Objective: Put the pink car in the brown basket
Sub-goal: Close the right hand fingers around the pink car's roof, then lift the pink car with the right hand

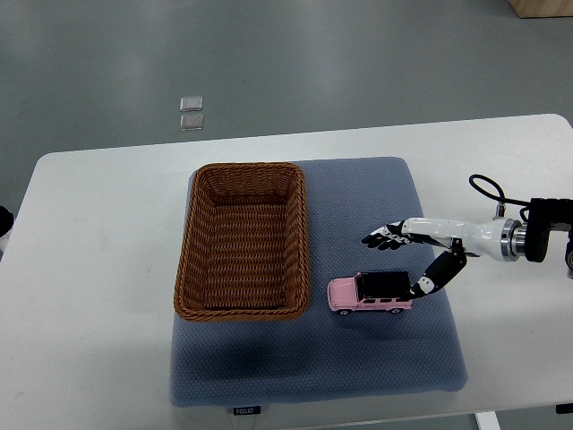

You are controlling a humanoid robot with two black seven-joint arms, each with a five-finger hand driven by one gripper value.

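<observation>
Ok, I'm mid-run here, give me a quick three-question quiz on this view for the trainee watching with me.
1. True or false: the pink car already lies inside the brown basket.
2. Which side of the car is the right hand working from? A) the side facing the basket B) the side away from the basket C) from under the blue mat
3. Fill in: the basket and the car both sit on the ____.

Key:
1. False. The car sits on the mat, just outside the basket's wall.
2. B. The thumb reaches down by the car's far end and the other fingers spread open above its roof; no grasp shows yet.
3. Blue mat.
</observation>
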